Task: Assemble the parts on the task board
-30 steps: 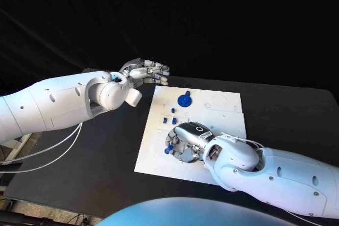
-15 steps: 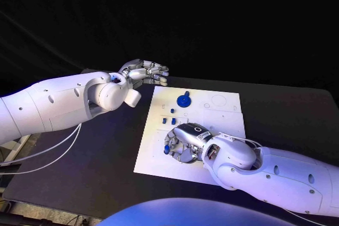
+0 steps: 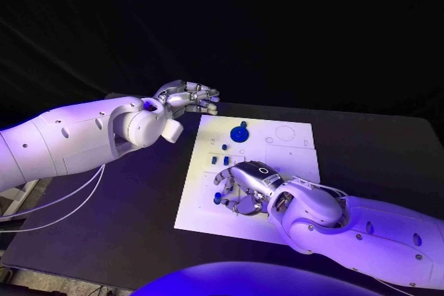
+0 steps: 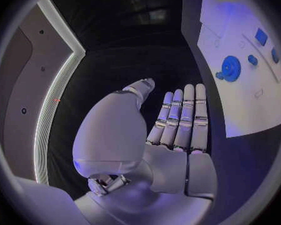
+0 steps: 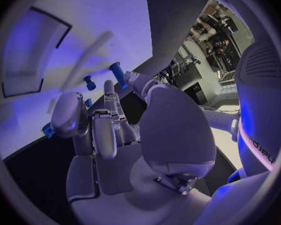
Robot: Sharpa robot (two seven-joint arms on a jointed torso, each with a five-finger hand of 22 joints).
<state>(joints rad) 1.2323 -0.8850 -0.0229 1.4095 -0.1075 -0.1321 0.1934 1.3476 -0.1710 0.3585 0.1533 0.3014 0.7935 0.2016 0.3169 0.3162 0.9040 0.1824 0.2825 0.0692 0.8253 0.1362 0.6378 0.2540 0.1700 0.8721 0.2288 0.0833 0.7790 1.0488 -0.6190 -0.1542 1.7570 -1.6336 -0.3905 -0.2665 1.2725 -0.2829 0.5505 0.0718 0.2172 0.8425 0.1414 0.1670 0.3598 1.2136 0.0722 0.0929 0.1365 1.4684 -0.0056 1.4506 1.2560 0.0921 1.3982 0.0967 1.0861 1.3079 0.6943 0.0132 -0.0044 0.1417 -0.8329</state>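
Two hands had separate jobs: my right hand [image 3: 242, 183] curled low over the task board [image 3: 278, 156], fingers around a small blue part [image 3: 217, 196], though I couldn't tell if it gripped. I kept the left hand [image 3: 188, 95] open, empty, off the board above the surface [image 3: 111, 206], presumably clear of the gear [image 3: 240, 133].

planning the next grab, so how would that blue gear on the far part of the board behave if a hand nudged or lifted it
The blue gear looks like a stiff moulded disc, so it probably would not bend. It lies flat on the task board, so it is unlikely to roll or tip; a nudge would likely slide it, unless a peg I cannot see holds it. Its toothed rim should offer some grip.
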